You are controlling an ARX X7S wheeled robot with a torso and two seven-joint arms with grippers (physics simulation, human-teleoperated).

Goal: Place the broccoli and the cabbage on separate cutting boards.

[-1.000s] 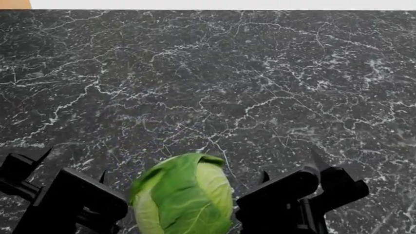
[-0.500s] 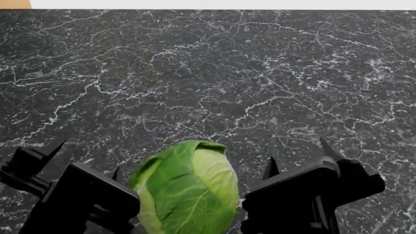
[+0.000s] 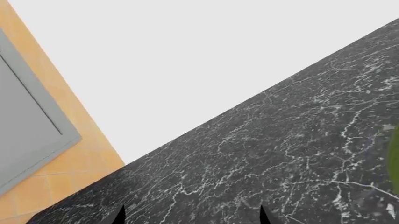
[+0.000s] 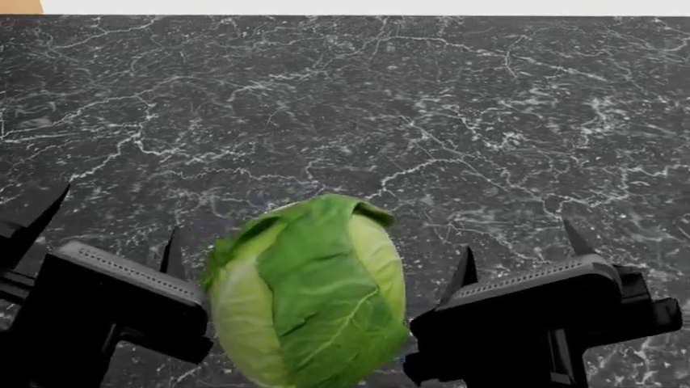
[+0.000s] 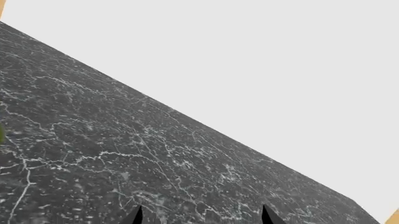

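The cabbage, a large light-green leafy head, sits low in the head view between my two black grippers. A sliver of it shows at the edge of the left wrist view. My left gripper is beside it on the left, with its jaws open and nothing between them. On the other side, my right gripper is also open and empty. Whether the gripper bodies touch the cabbage I cannot tell. In both wrist views only bare counter lies between the fingertips. The broccoli and the cutting boards are out of view.
A black marble countertop with white veins fills the head view and ends at a white wall. In the left wrist view there is an orange tiled surface with a grey panel beyond the counter's end.
The cabbage and both grippers have moved up in the head view and look larger. Both grippers have stayed open on either side of it.
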